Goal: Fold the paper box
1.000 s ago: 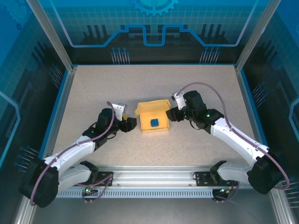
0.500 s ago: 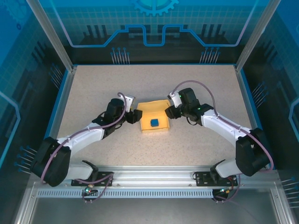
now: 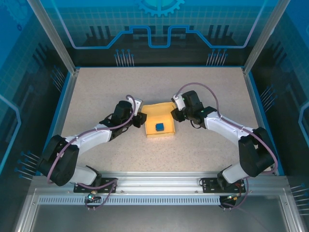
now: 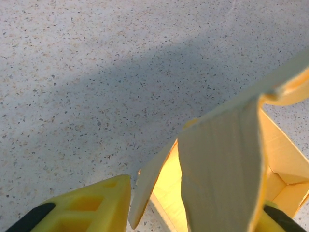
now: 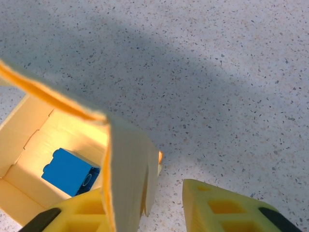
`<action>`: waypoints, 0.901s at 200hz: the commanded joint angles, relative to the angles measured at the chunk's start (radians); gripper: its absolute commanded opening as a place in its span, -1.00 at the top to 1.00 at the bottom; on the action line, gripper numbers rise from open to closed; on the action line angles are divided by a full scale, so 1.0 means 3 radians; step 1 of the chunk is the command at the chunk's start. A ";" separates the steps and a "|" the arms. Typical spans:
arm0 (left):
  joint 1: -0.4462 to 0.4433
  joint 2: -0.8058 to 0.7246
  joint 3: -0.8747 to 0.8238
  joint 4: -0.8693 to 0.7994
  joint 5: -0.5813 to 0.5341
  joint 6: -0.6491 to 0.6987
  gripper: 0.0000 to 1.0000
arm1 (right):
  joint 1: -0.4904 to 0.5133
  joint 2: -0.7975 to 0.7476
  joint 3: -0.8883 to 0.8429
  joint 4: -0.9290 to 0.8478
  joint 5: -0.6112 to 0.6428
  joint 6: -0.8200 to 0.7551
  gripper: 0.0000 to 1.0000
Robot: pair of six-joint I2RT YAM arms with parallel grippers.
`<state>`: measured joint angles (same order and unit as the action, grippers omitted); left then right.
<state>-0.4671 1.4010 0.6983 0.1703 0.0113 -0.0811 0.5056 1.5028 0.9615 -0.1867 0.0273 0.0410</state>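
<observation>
Open tabletop [image 3: 203, 87] behind paper box [image 3: 166, 115]

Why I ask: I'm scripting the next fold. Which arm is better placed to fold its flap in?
Probably left, narrowly. The left claw has a flap of the paper box filling the space between its fingers; the right claw shows bare table beside its flap.

pale yel. paper box [image 3: 161, 113], blue block [image 3: 159, 127], spkld beige table [image 3: 193, 87], blue grid bg [image 3: 159, 24]

The speckled beige table [image 3: 96, 87], framed by a blue rim, carries the yellow box [image 3: 157, 115], which sits open-topped on its base about midway across, with its flaps raised off the surface.
</observation>
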 commanded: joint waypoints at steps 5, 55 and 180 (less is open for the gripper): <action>-0.0019 0.0036 0.0087 0.0041 -0.0036 0.0043 0.42 | 0.0080 0.0080 0.0135 0.0070 0.0100 0.0038 0.42; -0.0029 0.0033 0.0080 0.0062 -0.0059 0.0001 0.71 | 0.0236 0.0159 0.0209 0.0017 0.0381 0.0194 0.64; -0.0410 0.0214 0.0438 -0.0095 -0.1227 -0.0959 0.97 | 0.0579 0.0377 0.0558 -0.0354 0.1273 0.1467 0.94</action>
<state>-0.5644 1.4288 0.7612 0.1322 -0.2569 -0.2939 0.6659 1.5688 1.0718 -0.2638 0.3534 0.3885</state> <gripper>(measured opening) 0.051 0.055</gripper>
